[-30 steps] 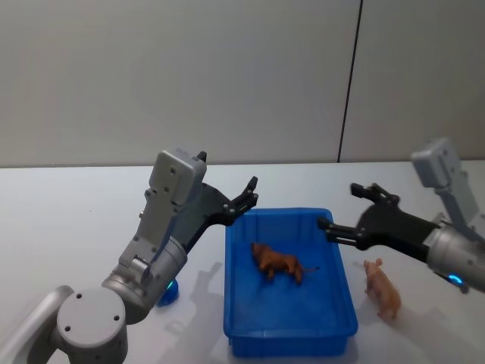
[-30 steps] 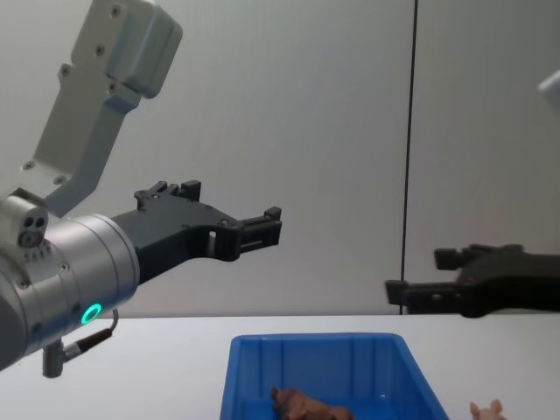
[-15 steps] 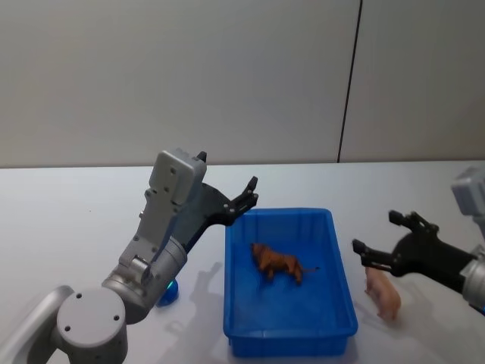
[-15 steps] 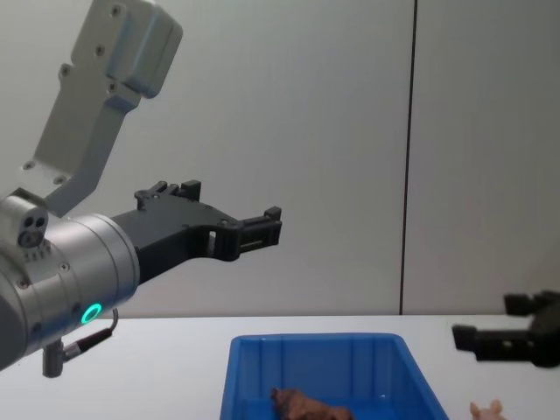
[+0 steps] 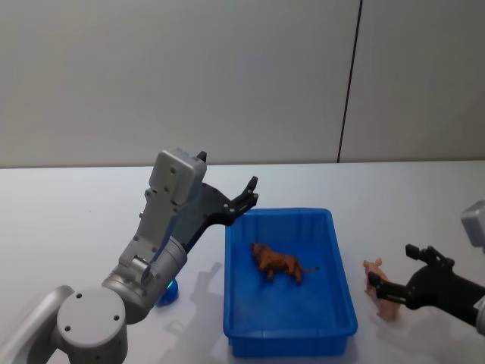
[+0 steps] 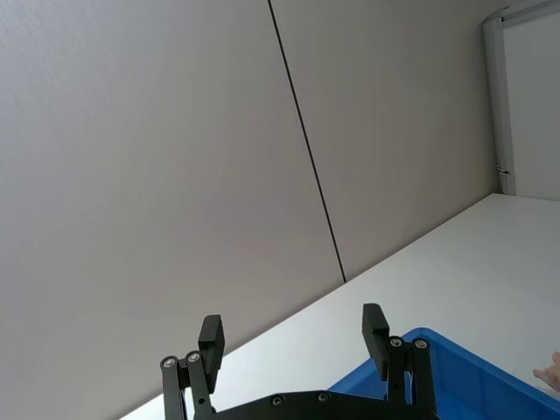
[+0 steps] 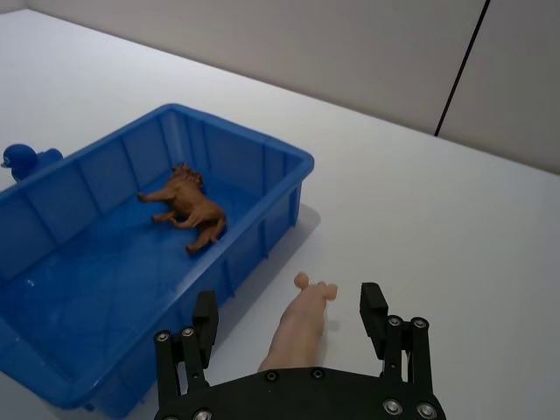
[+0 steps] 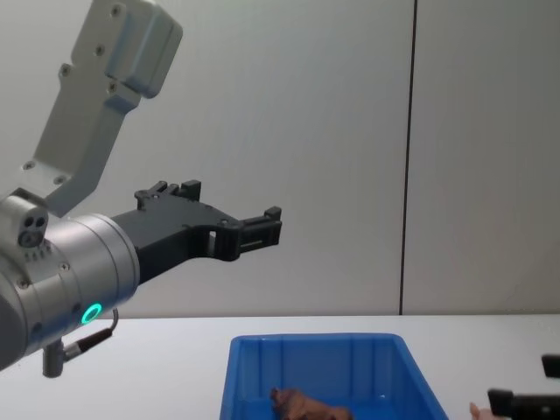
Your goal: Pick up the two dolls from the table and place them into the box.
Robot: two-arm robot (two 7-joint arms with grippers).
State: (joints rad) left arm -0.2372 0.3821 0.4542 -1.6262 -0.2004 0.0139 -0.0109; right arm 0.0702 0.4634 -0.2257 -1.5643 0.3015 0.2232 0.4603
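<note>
Right gripper [image 5: 392,268], spread, flanks the pink doll [image 7: 302,325] on the table [image 5: 76,212] beside the box [image 5: 284,211]; brown doll [image 5: 279,263] inside; left gripper [image 5: 248,195] spread, raised

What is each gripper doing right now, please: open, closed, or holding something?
Left gripper: open, empty, up near the box.
Right gripper: open, empty, at the pink doll.

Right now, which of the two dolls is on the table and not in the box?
The pale pink doll: it lies on the table beside the blue box, by the open right gripper. The reddish-brown doll lies inside it.
</note>
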